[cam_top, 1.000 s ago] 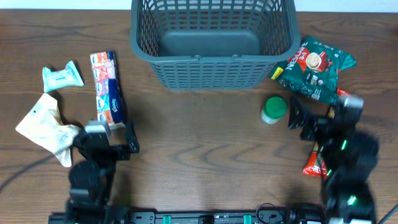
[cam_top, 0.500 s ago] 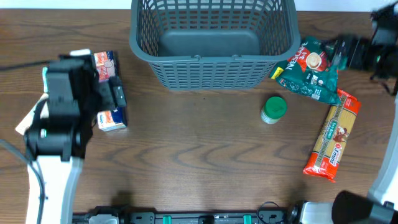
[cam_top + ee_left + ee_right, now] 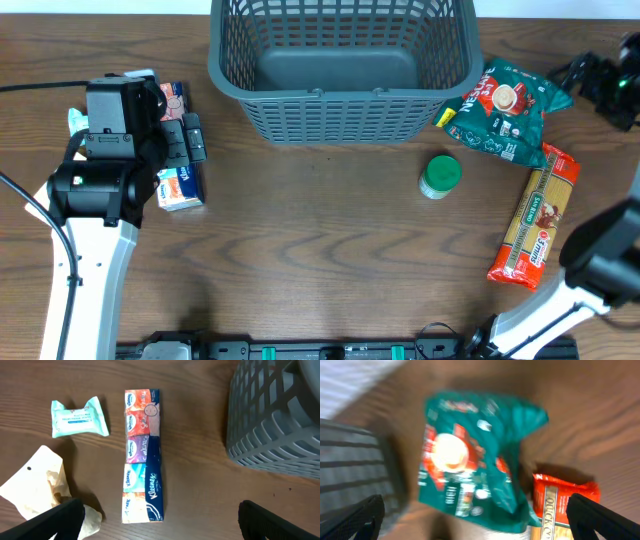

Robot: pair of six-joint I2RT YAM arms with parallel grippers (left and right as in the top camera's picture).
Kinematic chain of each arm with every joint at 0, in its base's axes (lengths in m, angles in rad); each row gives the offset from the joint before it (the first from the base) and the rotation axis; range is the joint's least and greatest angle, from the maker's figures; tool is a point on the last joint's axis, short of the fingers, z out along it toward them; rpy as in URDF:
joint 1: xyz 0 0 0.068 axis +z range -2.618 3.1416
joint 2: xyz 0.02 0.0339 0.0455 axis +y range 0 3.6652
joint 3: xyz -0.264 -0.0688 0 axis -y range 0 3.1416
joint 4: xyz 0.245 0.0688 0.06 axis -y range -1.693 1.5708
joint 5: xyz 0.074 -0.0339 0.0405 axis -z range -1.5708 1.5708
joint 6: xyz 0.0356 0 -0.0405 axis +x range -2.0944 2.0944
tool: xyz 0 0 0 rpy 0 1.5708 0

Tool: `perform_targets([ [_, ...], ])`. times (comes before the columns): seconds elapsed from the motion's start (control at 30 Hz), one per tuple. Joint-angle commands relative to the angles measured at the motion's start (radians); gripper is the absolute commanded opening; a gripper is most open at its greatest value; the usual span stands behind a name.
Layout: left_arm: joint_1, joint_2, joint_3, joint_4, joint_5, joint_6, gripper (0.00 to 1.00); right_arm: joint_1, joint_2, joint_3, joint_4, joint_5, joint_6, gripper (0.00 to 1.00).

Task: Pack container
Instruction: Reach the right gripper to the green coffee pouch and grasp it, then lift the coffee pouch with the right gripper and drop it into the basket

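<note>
Plainly, the container (image 3: 225, 75) has not shifted: it sits at the far middle of the table, its solid bottom bare, so 0 items are packed.

What has changed is the arms. 1 second ago both were closer to the near edge; now each has moved toward the far side.

The left gripper (image 3: 160, 520) hangs over the left cluster, its fingers spread wide at the bottom corners of the wrist view and holding nothing. The right gripper (image 3: 480, 520) has gone to the far right edge, also wide open and empty, though its wrist view is blurred.

The green snack bag (image 3: 475, 460) lies below the right gripper, just beside the container's right front corner. The orange pasta packet (image 3: 535, 230) lies nearer the front, its top end touching or tucked under the bag.

The tissue strip (image 3: 142, 455) lies lengthwise under the left gripper, near the container but apart from it. The green-lidded jar (image 3: 440, 175) stands alone between container and pasta.

My reading: the left arm has stopped, the right is still moving, and both are lining up their first picks, probably the tissues on the left and the bag on the right.
</note>
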Motion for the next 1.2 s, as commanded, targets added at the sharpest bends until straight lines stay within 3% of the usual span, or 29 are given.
perform_targets([
  [0.0,0.005,0.000,0.022,-0.002,-0.008,-0.008,0.98,-0.001,0.079,0.000,-0.006,-0.057,-0.060,0.99],
  [0.23,0.005,0.000,0.022,-0.003,-0.008,-0.008,0.98,0.000,0.219,0.000,0.042,-0.146,-0.135,0.99],
  [0.8,0.004,0.000,0.022,-0.003,-0.008,-0.008,0.98,0.036,0.472,-0.001,0.123,-0.232,-0.169,0.98],
  [1.17,0.004,0.000,0.022,-0.003,-0.008,-0.008,0.99,0.052,0.486,-0.001,0.136,-0.232,-0.169,0.40],
])
